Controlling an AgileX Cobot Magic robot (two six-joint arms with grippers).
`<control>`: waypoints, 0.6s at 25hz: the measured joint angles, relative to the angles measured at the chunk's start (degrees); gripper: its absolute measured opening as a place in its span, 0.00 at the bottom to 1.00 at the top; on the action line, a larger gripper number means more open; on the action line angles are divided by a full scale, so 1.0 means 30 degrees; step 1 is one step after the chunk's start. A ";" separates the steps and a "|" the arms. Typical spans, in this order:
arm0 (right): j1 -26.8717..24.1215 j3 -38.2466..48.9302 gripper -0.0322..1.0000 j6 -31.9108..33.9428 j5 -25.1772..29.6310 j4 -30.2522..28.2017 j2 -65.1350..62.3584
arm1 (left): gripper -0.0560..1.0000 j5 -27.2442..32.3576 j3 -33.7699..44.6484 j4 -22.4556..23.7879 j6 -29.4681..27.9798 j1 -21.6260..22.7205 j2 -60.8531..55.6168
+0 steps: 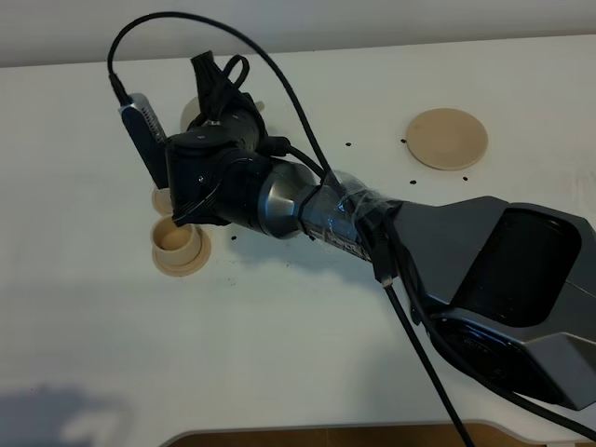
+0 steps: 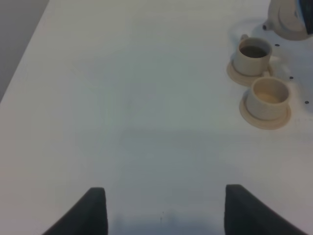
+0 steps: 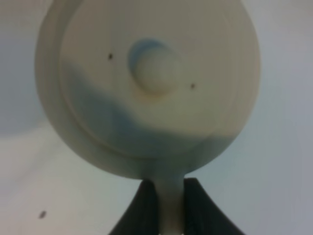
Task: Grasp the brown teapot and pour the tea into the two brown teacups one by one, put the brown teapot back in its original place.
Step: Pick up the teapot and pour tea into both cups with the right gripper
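Observation:
The brown teapot (image 3: 146,88) fills the right wrist view, seen lid-on with its knob (image 3: 154,66) in the middle. My right gripper (image 3: 168,208) is shut on its loop handle. In the high view the right arm reaches across to the far left, and the gripper (image 1: 219,93) hides most of the teapot (image 1: 189,114). The two brown teacups stand on saucers just in front of it: the near one (image 1: 177,244) (image 2: 267,97) looks pale inside, the far one (image 1: 162,197) (image 2: 252,53) looks dark inside. The teapot's spout (image 2: 269,25) is beside the far cup. My left gripper (image 2: 164,215) is open and empty.
The flat round clay disc (image 1: 447,138) lies bare at the back right of the white table (image 1: 307,345). The right arm's cables (image 1: 298,102) arch over the back middle. The table's left edge (image 2: 24,54) shows in the left wrist view.

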 joint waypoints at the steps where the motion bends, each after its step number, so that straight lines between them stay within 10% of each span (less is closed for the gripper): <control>1: 0.0000 0.0000 0.14 0.0435 0.0112 0.0018 0.0000 | 0.58 0.0000 0.0000 0.0000 0.0000 0.0000 0.0000; 15: -0.0459 -0.1006 0.14 0.4173 0.3368 0.6481 -0.1047 | 0.58 0.0000 0.0000 0.0000 0.0000 0.0000 0.0000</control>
